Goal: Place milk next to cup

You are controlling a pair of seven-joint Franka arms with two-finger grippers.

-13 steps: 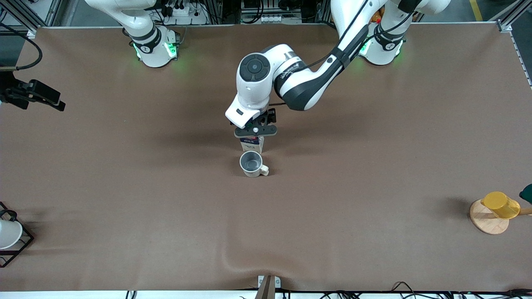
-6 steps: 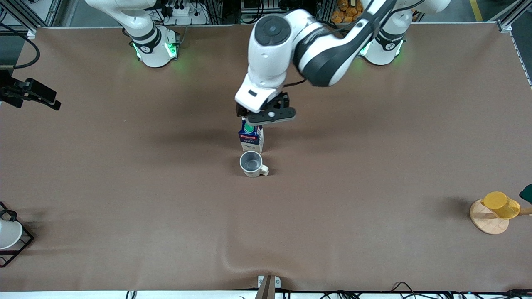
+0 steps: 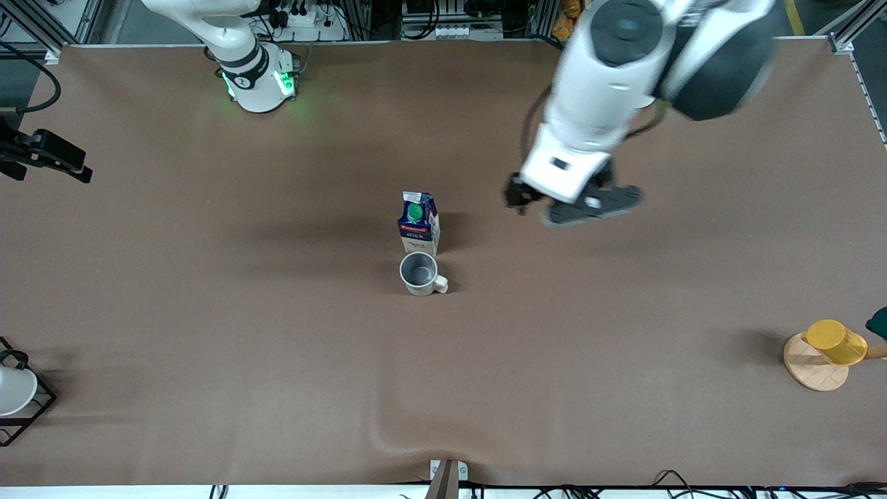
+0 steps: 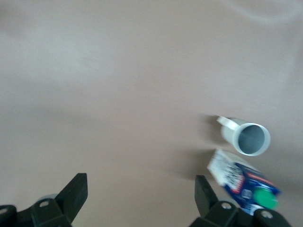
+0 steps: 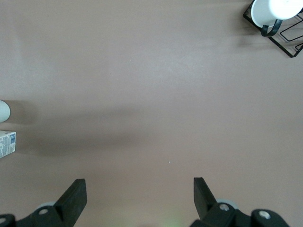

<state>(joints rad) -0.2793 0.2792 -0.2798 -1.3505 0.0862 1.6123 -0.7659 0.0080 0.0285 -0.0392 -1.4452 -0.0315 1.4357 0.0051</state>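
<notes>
The milk point(image 3: 418, 224) stood upright on the brown surface point(image 3: 208, 312), just beside the cup point(image 3: 420, 273) and farther from the front camera, mid-surface with open room all round. The left pincer point(image 3: 569, 201) hung over bare surface toward the left arm's end, fingers spread, empty. The right pincer point(image 5: 137, 201) waited, parted, empty.

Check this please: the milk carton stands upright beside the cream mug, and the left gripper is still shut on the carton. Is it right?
Not quite. The milk carton does stand upright beside the cream mug, but the left gripper is open and empty, over bare table toward the left arm's end. The front view shows this.
</notes>
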